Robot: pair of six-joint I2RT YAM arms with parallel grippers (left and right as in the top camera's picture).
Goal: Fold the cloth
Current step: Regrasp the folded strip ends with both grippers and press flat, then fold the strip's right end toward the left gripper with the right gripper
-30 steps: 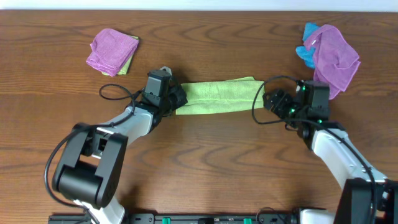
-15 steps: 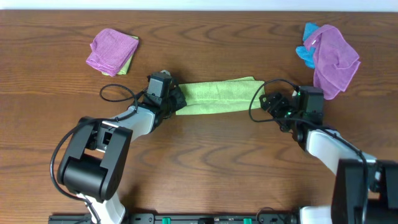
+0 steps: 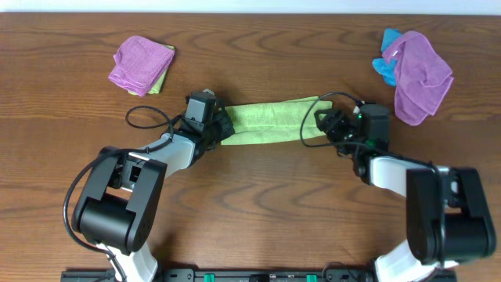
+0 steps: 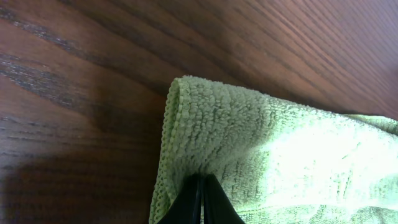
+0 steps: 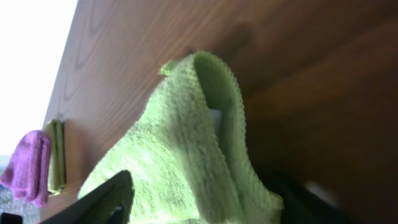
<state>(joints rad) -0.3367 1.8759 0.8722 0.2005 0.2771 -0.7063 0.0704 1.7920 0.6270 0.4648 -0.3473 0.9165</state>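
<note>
The cloth (image 3: 270,121) is laid as a long folded strip across mid table (image 3: 258,204). Its left end is pinched by the L gripper (image 3: 222,127), fingertips (image 4: 194,205) pressed together on the edge. The R gripper (image 3: 321,125) is closing, w/ the right end btwn its fingers (image 5: 115,196).

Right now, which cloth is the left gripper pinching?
The lime-green cloth, the band at centre; the left gripper is shut on its end. Both purple cloths lie apart, untouched.

Lime-green cloth (image 3: 270,121): folded into narrow horiz. strip, mid-table, flat, slightly rumpled; left end pinched.
</note>
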